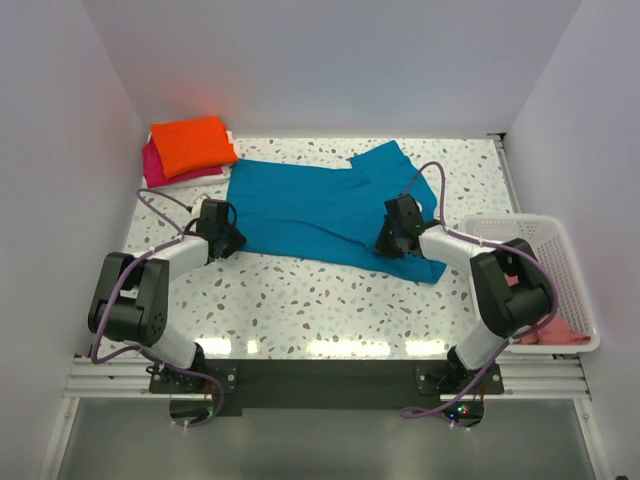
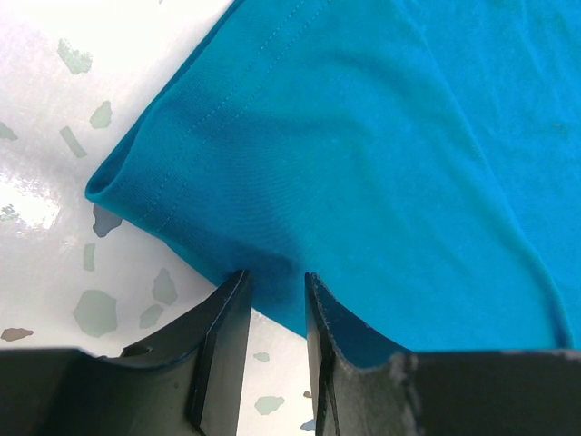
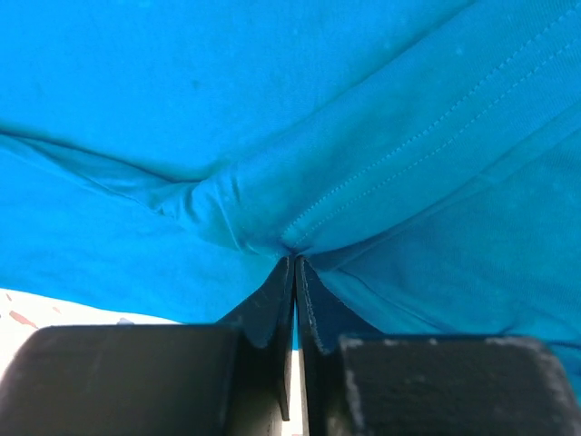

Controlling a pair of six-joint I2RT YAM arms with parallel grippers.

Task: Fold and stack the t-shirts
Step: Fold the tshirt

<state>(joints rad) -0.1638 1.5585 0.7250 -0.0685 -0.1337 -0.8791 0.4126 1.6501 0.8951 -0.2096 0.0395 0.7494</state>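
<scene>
Looking at the top view, we have the teal t-shirt (image 1: 300, 205) spread flat across the middle of the table (image 1: 300, 310), one sleeve pointing to the far side and a few creases toward its right end. Left gripper (image 1: 228, 240) sits low at the shirt's left edge; on the left wrist view its fingers (image 2: 227, 318) stand apart with a clear gap, tips right at the stitched hem, cloth lying flat under them and bare table showing through the lower part of the gap. We see no cloth bunched between them. Right gripper (image 1: 385, 243) is down on the shirt's right part, near the front edge; on the right wrist view its fingers (image 3: 268, 309) are pressed almost together and pinch a puckered fold of teal cloth beside a seam. Far left corner: the orange t-shirt (image 1: 192, 145) lies folded on top of the magenta t-shirt (image 1: 152, 165), just beside the teal shirt's left end. The salmon t-shirt (image 1: 550, 330) lies crumpled in the white basket (image 1: 570, 250) at the table's right edge.
</scene>
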